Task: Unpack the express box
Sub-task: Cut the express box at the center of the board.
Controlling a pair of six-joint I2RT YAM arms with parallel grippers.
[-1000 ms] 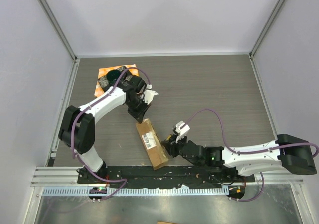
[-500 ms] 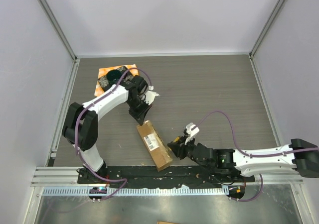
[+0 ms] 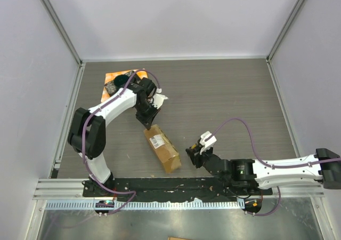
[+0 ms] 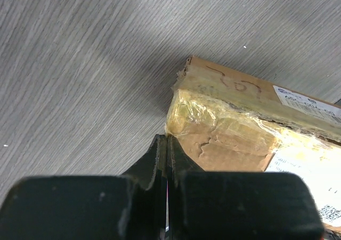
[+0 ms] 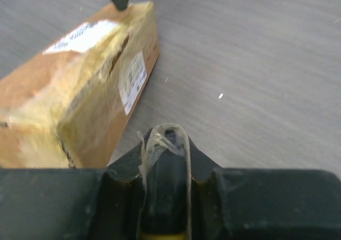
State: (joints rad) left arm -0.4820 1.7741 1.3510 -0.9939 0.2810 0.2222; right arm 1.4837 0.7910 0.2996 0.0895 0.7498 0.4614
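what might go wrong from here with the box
The shut left pincer sits at the far corner of the express box, gripping nothing, so the box may pivot or slide. A tape scrap sits in the right pincer; it could stick there and foul the next grip.

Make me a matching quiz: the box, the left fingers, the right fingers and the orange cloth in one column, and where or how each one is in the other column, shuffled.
Column one
1. box
2. left fingers
3. right fingers
4. orange cloth

Column two
A. far left corner of the table
B. scrap of tape clinging to them
C. shut, at the box's far end
D. lying between the two arms, label up

Pairs: 1-D, 2-C, 3-B, 4-A
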